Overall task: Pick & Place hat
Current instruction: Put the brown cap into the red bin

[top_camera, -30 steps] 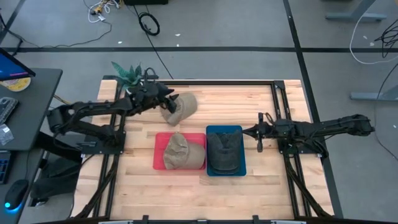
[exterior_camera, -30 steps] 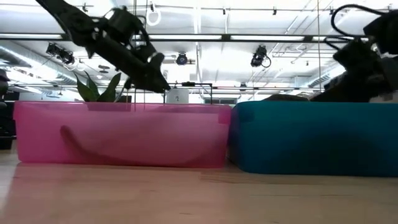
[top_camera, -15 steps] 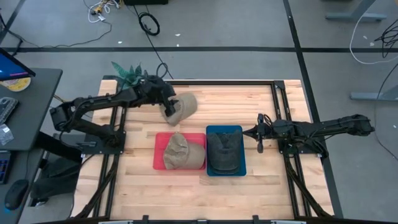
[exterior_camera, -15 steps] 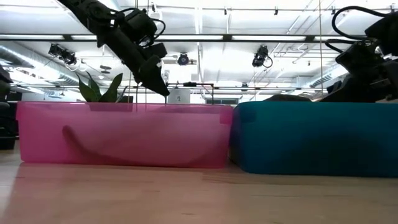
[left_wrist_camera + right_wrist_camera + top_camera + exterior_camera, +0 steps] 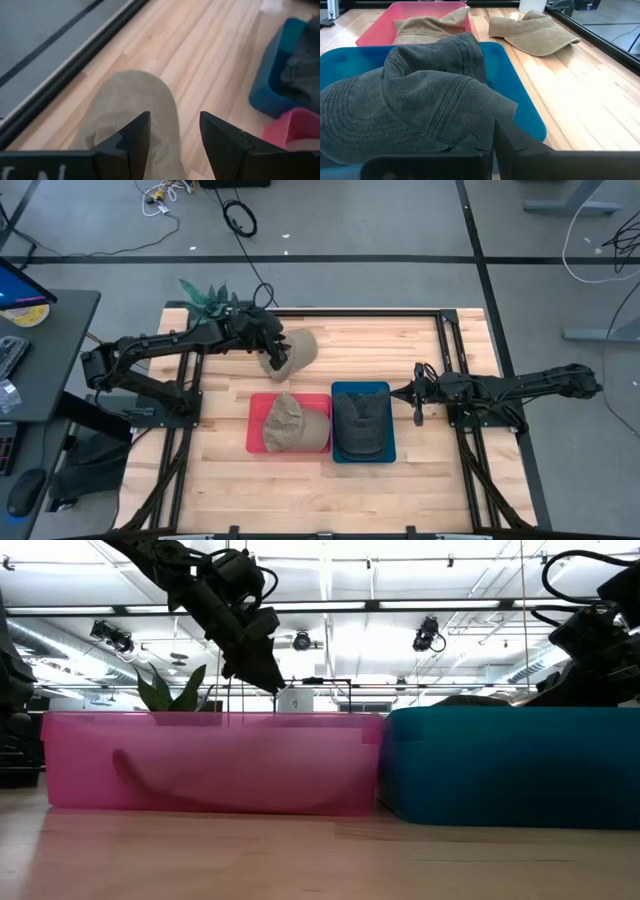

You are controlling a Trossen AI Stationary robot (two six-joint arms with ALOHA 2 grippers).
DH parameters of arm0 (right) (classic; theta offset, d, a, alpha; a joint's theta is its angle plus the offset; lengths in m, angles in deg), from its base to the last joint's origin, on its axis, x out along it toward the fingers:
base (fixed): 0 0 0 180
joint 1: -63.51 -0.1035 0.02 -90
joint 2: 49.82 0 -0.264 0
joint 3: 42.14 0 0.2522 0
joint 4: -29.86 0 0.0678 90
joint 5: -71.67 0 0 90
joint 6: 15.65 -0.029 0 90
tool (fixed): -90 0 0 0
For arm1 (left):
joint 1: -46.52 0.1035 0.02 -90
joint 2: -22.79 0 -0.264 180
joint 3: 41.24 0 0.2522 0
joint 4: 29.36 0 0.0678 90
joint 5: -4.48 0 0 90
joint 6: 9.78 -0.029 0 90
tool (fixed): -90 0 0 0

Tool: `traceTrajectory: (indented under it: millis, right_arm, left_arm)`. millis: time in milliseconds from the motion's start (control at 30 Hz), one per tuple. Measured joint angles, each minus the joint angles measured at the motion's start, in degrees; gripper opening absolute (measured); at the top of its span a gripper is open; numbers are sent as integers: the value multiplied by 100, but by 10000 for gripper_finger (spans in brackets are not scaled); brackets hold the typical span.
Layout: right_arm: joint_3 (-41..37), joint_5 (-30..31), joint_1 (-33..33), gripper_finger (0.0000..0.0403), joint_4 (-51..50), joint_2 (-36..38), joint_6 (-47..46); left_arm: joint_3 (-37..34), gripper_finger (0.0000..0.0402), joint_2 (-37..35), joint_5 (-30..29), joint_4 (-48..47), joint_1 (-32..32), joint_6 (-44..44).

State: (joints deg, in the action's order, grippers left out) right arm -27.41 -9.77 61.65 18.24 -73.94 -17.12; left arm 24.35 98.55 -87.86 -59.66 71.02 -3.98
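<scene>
A tan hat (image 5: pixel 295 348) lies flat on the wooden table near its far edge, also seen in the left wrist view (image 5: pixel 132 100) and in the right wrist view (image 5: pixel 535 32). My left gripper (image 5: pixel 270 360) hangs open just above the hat's left part, slanting down; its two fingers (image 5: pixel 135 142) straddle the hat's side edge without visibly touching it. My right gripper (image 5: pixel 417 405) rests shut at the right, beside the blue bin (image 5: pixel 391 420), and its fingers (image 5: pixel 515 145) meet with nothing between them.
A red bin (image 5: pixel 255 425) holds another tan hat (image 5: pixel 290 425). The blue bin next to it holds a dark grey hat (image 5: pixel 360 425). A potted plant (image 5: pixel 205 298) stands at the far left corner. Black frame rails run along the table's left, right and far sides.
My left gripper has shifted a little sideways over the tan hat and turned, staying open. The hat lies where it was. My right arm has kept still.
</scene>
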Motion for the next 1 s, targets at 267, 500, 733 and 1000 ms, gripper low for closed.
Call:
traceTrajectory:
  millis: [267,500,733,1000]
  right_arm:
    - [2,0,1,13,0,-2,3]
    - [4,0,-1,13,256,-2,6]
    - [4,0,1,13,648,-2,6]
    - [4,0,1,13,1148,-2,8]
  left_arm:
    - [-2,174,117,-779,50,-363,568]
    - [-7,174,701,-939,116,-406,1607]
    - [-2,174,1228,-950,292,-133,2430]
    - [-4,174,1469,-674,297,-44,3233]
